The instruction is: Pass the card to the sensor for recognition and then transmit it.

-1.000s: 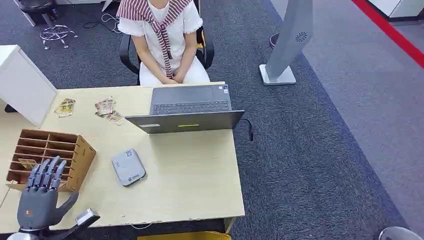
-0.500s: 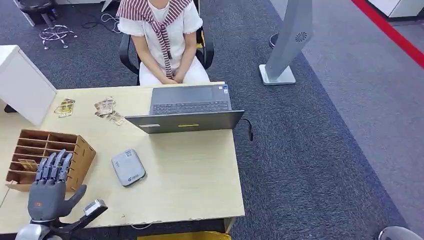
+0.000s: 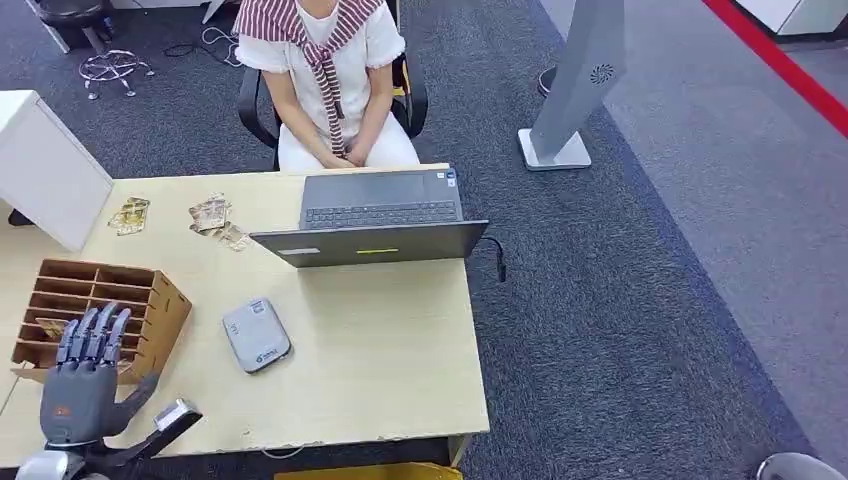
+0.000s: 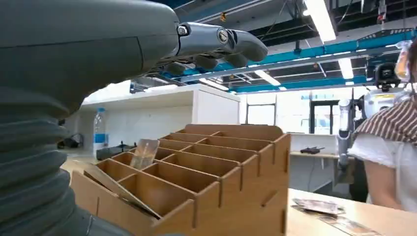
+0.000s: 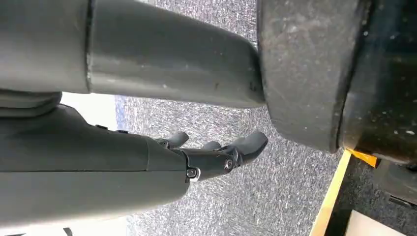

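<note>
The left hand [image 3: 80, 385] is shown raised at the near left corner of the desk [image 3: 390, 350], palm forward, with its fingers [image 3: 92, 338] extended and spread and the thumb held out to the side; nothing is held. It is positioned just in front of the wooden sorting box [image 3: 150, 300], and in the left wrist view the fingers [image 4: 221, 42] are seen above the box's open compartments. A card [image 4: 145, 152] is seen standing tilted in one of the compartments on the far side of the box from that camera; in the head view it is seen as a small patterned piece [image 3: 50, 326] at the box's left side. The grey card sensor [image 3: 257, 334] is placed flat on the desk, to the right of the box and apart from it. Beyond it an open laptop [image 3: 375, 215] is set, faced by a seated person [image 3: 325, 70]. Several loose cards [image 3: 210, 215] are scattered on the far left part of the desk. The right hand [image 5: 216, 157] is seen above grey carpet [image 5: 196, 211], its fingers loosely curved and nothing held.
</note>
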{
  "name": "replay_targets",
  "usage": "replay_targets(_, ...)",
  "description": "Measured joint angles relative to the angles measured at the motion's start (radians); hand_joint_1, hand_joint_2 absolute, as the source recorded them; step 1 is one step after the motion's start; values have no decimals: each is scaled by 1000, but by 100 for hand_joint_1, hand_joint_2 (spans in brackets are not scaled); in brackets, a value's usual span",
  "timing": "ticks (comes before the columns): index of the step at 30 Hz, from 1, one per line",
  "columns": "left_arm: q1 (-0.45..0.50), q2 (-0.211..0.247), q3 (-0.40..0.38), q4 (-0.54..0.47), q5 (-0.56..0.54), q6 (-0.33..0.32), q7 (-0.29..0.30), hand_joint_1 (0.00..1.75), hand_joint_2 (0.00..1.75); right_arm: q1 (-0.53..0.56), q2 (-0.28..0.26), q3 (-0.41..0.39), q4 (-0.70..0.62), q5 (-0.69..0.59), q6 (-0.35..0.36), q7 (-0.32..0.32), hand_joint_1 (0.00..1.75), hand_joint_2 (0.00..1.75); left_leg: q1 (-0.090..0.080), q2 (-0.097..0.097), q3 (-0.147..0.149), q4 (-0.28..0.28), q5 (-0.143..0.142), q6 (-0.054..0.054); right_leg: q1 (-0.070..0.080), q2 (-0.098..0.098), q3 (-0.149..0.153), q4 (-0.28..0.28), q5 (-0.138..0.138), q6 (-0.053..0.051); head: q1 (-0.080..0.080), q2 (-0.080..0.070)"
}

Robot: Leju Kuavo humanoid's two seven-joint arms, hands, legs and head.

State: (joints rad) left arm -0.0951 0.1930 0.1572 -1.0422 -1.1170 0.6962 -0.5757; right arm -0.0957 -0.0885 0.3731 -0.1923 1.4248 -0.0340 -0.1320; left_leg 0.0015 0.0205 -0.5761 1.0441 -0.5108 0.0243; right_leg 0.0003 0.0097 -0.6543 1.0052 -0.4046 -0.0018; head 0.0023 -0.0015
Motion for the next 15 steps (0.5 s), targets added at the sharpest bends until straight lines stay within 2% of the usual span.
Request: replay_targets(15,-18,4,54,40,-18,0,-22,0,175,-1,-2,5,0,3,-3,-4,0,0,0,0,0,0,0,0,0,0,0,0,0,0,0,0)
